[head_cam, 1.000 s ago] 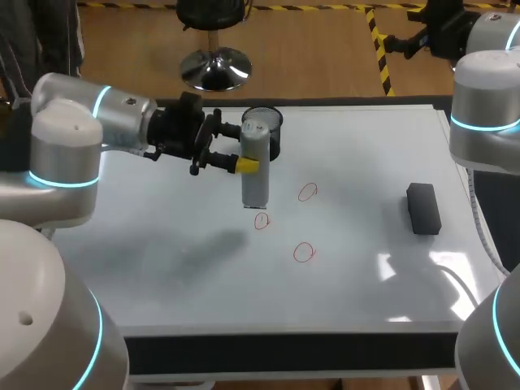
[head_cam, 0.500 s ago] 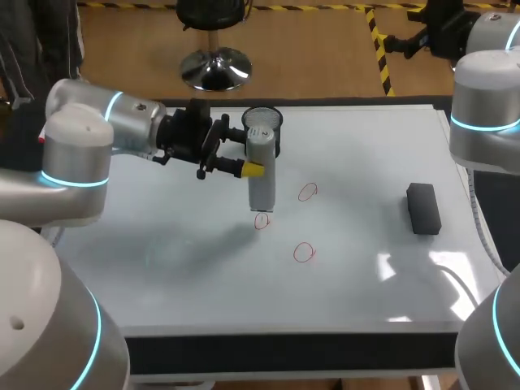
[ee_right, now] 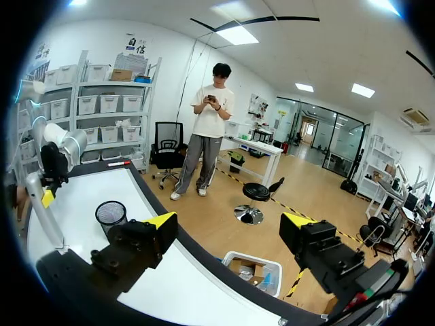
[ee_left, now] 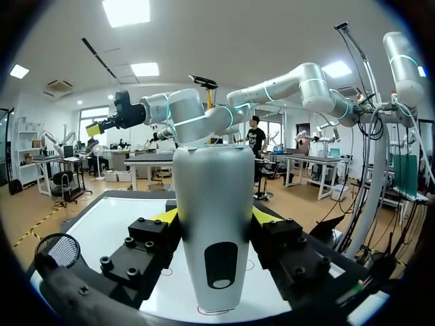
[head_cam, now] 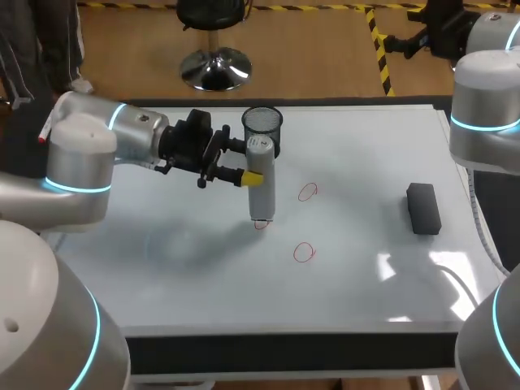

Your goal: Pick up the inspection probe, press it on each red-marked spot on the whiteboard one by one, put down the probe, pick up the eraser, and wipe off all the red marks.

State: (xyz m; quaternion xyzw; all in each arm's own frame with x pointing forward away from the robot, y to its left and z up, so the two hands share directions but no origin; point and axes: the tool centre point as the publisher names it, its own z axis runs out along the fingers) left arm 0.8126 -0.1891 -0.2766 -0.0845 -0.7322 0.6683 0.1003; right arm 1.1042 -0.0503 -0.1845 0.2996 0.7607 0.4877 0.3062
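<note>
The inspection probe (head_cam: pixel 260 185), a grey cylinder, stands upright with my left gripper (head_cam: pixel 253 167) shut on its upper part. Its lower end rests on a red mark (head_cam: pixel 260 224) on the whiteboard (head_cam: pixel 162 268). In the left wrist view the probe (ee_left: pixel 214 231) fills the gap between the yellow fingertips (ee_left: pixel 166 216), and a red line (ee_left: pixel 219 313) shows at its foot. Two more red circles (head_cam: pixel 307 192) (head_cam: pixel 303 253) lie to its right. The black eraser (head_cam: pixel 423 208) lies at the board's right. My right gripper (ee_right: pixel 230 224) is open and holds nothing, beyond the board's far right corner.
A black mesh cup (head_cam: pixel 262 122) stands just behind the probe, at the board's far edge, and shows beside the left gripper (ee_left: pixel 58 250). The right arm's link (head_cam: pixel 486 106) rises at the board's right edge.
My left gripper carried the probe a little to the right and down, so its lower end now covers the red mark that lay bare just in front of it. The right arm has not moved.
</note>
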